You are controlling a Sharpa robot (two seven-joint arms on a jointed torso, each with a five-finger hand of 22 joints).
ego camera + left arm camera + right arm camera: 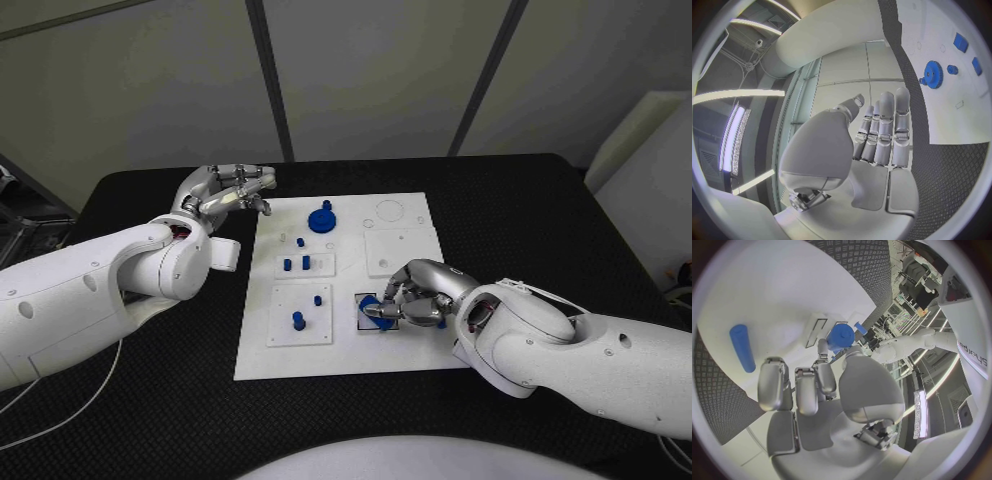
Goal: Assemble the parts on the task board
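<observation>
The white task board [346, 350] lies mid-table. My right hand [415, 296] rests on its near right part, thumb and fingers closed around a blue round part [376, 309]. In the right wrist view that round part [841, 335] sits at the fingertips [821, 347], with a long blue peg [742, 347] off to one side on the board [767, 295]. My left hand [231, 190] hovers by the board's far left corner, fingers straight, holding nothing. A blue gear [323, 217] stands on the far part of the board; the left wrist view shows this gear [932, 74] beyond my left hand [879, 130].
Small blue pegs stand in the left column of board plates: one [300, 241], a pair [296, 264], and two nearer ones [316, 299] [299, 320]. A blank square plate [400, 250] lies far right. Black table [144, 400] surrounds the board.
</observation>
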